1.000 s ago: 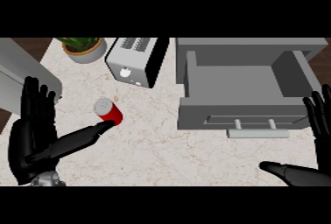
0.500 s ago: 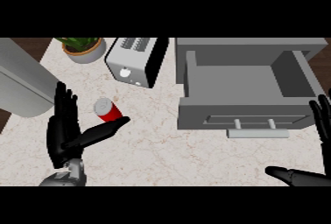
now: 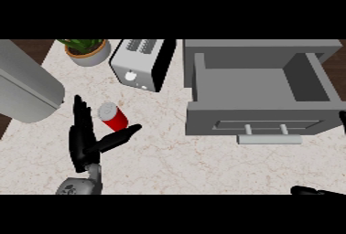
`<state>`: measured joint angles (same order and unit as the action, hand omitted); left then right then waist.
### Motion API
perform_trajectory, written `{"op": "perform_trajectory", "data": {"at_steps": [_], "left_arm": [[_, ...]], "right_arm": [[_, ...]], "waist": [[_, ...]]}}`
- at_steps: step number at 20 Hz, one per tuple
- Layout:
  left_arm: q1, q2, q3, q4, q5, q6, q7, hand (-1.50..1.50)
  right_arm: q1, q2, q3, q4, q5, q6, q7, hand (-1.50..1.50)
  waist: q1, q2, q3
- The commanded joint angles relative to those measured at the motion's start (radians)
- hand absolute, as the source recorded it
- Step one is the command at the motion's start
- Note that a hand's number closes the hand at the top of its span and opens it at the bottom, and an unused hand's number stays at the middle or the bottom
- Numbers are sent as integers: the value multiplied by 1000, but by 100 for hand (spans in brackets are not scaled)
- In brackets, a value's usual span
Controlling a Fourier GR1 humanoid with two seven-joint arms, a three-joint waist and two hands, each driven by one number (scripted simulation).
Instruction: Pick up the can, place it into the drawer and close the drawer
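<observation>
The red can [image 3: 113, 117] is shown standing upright on the bench [image 3: 202, 164], left of the open drawer [image 3: 260, 89]. The left robot hand [image 3: 88, 139] is spread open beside it, thumb just near of the can. The right robot hand's [image 3: 317, 191] state cannot be told.

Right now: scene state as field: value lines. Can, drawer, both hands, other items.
can: red can, standing upright on the counter, left of the drawer
drawer: grey drawer pulled open, nothing visible inside, handle at its front
left hand: left hand open, fingers straight beside the can's left, thumb below it; not closed round it
right hand: right hand only partly in view at the lower right edge; fingers unreadable
other: toaster, potted plant at the back
task: can not yet picked up
</observation>
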<state>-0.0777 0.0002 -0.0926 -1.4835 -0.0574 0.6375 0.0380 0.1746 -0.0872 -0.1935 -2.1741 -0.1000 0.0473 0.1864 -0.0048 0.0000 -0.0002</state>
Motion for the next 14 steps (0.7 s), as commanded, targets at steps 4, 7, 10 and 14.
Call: {"op": "perform_trajectory", "data": {"at_steps": [4,7,10,14], "left_arm": [[0,4,89,196,120,-44,-189,-150],[-26,0,44,230,168,22,-234,-150],[-48,0,107,342,193,-34,-296,-150],[-110,27,171,461,252,-91,-355,-150]], "right_arm": [[-32,-24,-42,-41,-42,10,76,-150],[9,1,-30,-71,-25,24,77,-150],[51,16,-50,-34,-21,51,-9,-150],[-41,-37,-88,-70,-52,29,122,-150]], "waist": [[1,0,0],[1,0,0],[-1,0,0],[0,1,0]]}}
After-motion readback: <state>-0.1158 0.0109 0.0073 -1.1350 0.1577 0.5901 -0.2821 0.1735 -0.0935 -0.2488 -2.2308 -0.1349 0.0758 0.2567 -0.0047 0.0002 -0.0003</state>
